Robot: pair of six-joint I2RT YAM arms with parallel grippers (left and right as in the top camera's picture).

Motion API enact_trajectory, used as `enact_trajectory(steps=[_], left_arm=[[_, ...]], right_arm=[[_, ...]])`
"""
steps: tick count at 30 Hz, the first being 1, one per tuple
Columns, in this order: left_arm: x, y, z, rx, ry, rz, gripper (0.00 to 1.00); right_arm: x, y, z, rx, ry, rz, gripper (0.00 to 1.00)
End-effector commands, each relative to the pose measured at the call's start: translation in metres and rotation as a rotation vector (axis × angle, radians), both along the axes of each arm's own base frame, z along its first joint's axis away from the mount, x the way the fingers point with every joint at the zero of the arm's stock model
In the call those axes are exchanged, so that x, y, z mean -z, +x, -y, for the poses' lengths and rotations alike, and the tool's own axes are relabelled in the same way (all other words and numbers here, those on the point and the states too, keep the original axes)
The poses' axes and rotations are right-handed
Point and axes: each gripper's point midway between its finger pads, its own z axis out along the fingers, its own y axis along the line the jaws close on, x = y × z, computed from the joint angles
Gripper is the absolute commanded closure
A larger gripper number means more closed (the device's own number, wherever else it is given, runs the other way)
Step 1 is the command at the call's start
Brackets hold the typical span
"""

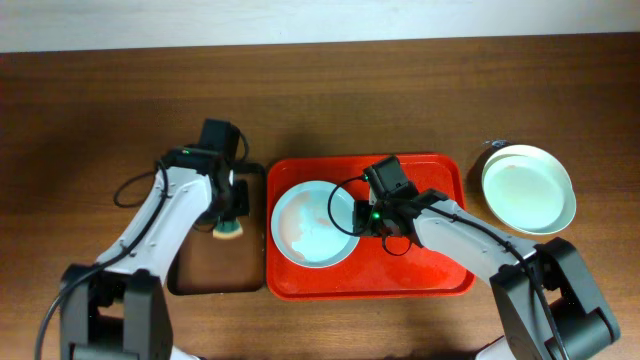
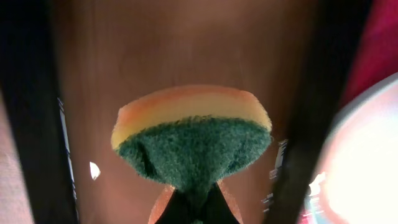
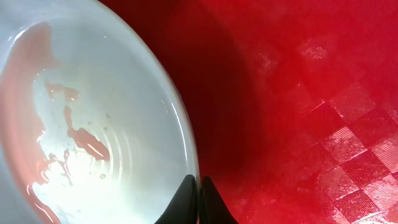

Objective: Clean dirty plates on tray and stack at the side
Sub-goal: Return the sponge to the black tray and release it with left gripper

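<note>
- Surface: dark wooden table (image 1: 90, 110), with the red tray (image 1: 440, 270) at its middle and a narrow black tray (image 1: 200, 275) just beside it on the left.
- Item one: pale blue plate (image 1: 305, 235), lying on the left half of the red tray. Thin red smears (image 3: 87, 143) and wet streaks cover its well, so we count it as unwiped.
- Item two: pale green plate (image 1: 528, 190), on the table well to the right of the tray. Another rim shows beneath it, and we judge this to be the clean stack.
- Right gripper (image 1: 362, 216): jaws pinched together on the blue plate's right rim, to hold it down.
- Left gripper (image 1: 228, 222): jaws closed on a sponge (image 2: 193, 134), green scouring face up, over the black tray and apart from the plate.
- Step in hand, as we judge it: put the sponge down on the black tray.
- Handling notes: we would keep the rim pinned so the plate cannot slide. We would set the sponge down with its green face up, well clear of the holding fingers.
</note>
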Motion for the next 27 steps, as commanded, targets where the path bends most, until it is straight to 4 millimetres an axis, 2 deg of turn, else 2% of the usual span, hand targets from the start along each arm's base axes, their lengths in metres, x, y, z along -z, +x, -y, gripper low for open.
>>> enact_trajectory(steps=[1, 3, 4, 5, 7, 8, 9, 11, 13, 14, 16, 18, 27], left_arm=[[0.041, -0.024, -0.017, -0.023, 0.080, -0.092, 1.00], [0.049, -0.026, -0.021, -0.033, 0.080, -0.091, 0.99], [0.049, -0.025, -0.021, -0.033, 0.080, -0.088, 0.93], [0.049, -0.025, -0.020, -0.032, 0.075, -0.089, 0.72], [0.044, -0.025, -0.006, -0.029, -0.003, -0.098, 0.63], [0.035, -0.017, -0.001, -0.028, -0.029, -0.068, 0.57], [0.022, -0.008, 0.001, -0.027, -0.040, -0.026, 0.48], [-0.033, 0.016, -0.005, -0.051, -0.067, 0.125, 0.32], [-0.075, 0.025, -0.032, -0.135, -0.079, 0.255, 0.12], [-0.089, 0.023, -0.057, -0.244, -0.082, 0.302, 0.01], [-0.096, 0.019, -0.093, -0.354, -0.068, 0.331, 0.01], [-0.095, 0.014, -0.116, -0.423, -0.057, 0.329, 0.01], [-0.095, 0.014, -0.119, -0.430, -0.056, 0.330, 0.01]], right_arm=[[0.010, -0.006, 0.001, -0.007, -0.010, -0.032, 0.96], [0.010, -0.006, 0.001, -0.007, -0.010, -0.032, 0.96], [0.010, -0.006, 0.001, -0.007, -0.010, -0.032, 0.96], [0.010, -0.006, 0.001, -0.007, -0.010, -0.032, 0.96], [0.010, -0.006, 0.001, -0.007, -0.010, -0.032, 0.96], [0.010, -0.006, 0.001, -0.007, -0.010, -0.032, 0.96], [0.010, -0.006, 0.001, -0.007, -0.010, -0.032, 0.96], [0.010, -0.006, 0.001, -0.007, -0.010, -0.032, 0.96], [0.010, -0.006, 0.001, -0.007, -0.010, -0.033, 0.96], [0.010, -0.006, 0.001, -0.007, -0.010, -0.033, 0.96], [0.010, -0.006, 0.001, -0.007, -0.010, -0.033, 0.96], [0.010, -0.006, 0.001, -0.007, -0.010, -0.033, 0.96], [0.009, -0.005, 0.001, 0.007, -0.005, -0.036, 0.96]])
